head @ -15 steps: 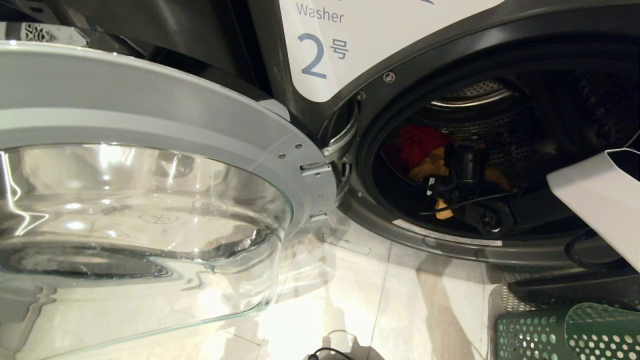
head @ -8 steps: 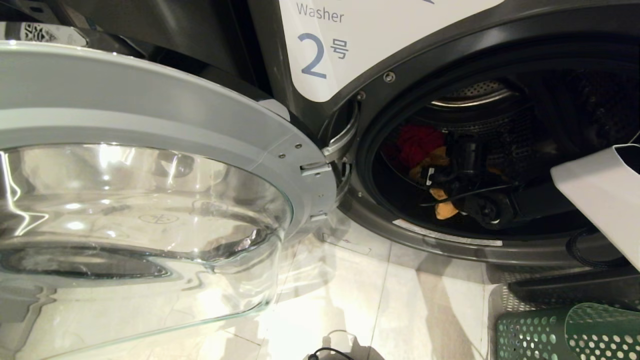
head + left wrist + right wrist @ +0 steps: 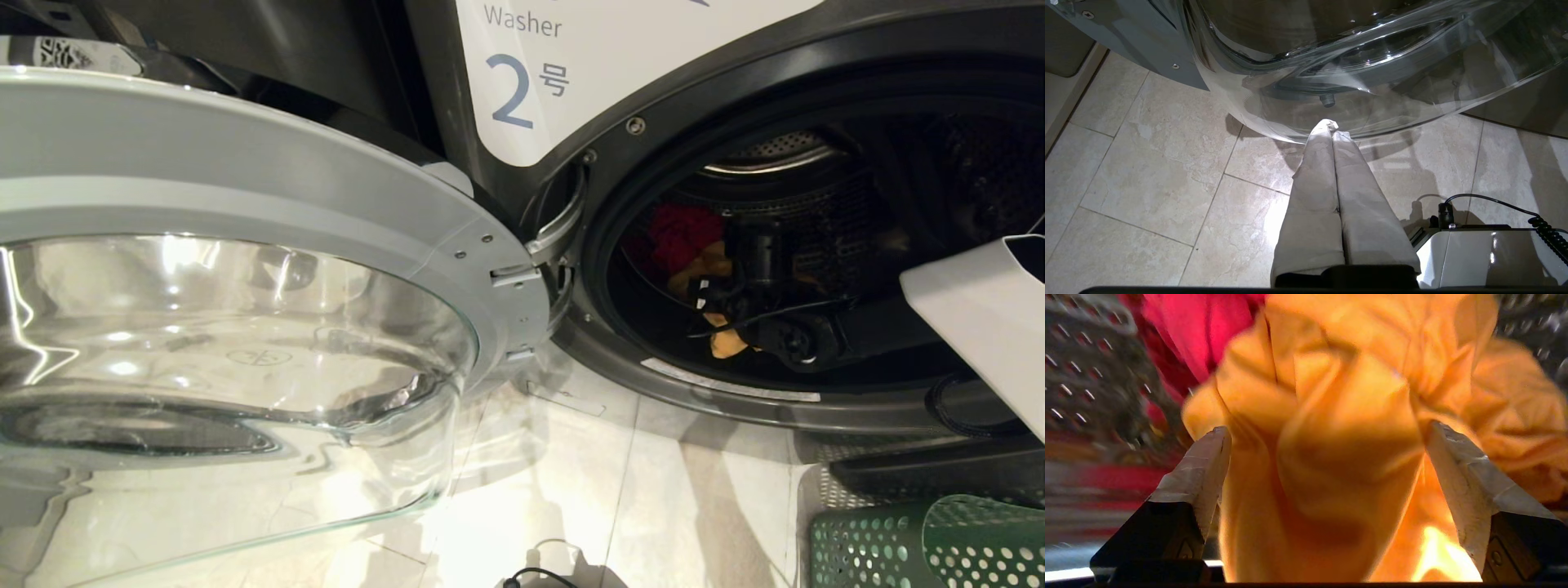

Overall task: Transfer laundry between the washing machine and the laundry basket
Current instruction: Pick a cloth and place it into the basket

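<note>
Right end effector inside washing machine drum, spread wide around yellow-orange garment, not gripping. Left end effector clenched, empty, above floor. Risk: closing could snag magenta-red garment touching behind.

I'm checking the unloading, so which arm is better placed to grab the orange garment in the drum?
Right. The right gripper is inside the washing machine, jaws open around the orange garment. The left gripper is shut, down by the glass door.
</note>
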{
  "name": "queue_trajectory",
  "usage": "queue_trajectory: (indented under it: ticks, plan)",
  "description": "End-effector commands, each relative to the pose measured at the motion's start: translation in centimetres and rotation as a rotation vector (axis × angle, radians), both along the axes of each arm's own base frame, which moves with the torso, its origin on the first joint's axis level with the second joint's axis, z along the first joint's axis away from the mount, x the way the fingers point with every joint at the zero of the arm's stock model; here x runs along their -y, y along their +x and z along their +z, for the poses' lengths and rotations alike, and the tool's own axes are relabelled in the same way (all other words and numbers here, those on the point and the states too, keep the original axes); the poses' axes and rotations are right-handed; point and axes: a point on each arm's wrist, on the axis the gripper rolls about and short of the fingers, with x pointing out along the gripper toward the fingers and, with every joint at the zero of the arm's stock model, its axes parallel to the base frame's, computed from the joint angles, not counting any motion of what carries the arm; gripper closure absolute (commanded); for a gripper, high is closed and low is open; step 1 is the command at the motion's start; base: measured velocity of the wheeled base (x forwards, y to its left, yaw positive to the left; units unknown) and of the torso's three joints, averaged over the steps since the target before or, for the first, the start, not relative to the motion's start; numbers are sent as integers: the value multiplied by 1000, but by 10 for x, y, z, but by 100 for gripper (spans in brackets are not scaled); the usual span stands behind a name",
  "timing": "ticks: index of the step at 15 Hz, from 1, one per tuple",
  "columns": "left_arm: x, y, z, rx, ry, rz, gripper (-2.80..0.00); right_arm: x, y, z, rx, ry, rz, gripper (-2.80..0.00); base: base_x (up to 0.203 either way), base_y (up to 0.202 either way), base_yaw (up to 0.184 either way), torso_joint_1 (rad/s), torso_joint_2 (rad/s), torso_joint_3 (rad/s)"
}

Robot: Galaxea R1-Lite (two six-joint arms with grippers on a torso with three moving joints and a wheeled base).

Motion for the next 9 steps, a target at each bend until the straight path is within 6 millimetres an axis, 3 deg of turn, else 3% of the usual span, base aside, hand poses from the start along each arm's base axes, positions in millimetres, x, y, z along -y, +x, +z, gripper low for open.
queue_trajectory:
  ticks: [1,5,9]
  plan:
    - [0,0,0,0,0,0,0,5,0,0,-30,-5,-16,-280,0,0,0,0,0,0]
    - [0,0,0,0,0,0,0,7,-6,-4,-135,22,-34,-280,0,0,0,0,0,0]
    - [0,0,0,0,0,0,0,6,4,-2,-130,44,-44,-280,0,0,0,0,0,0]
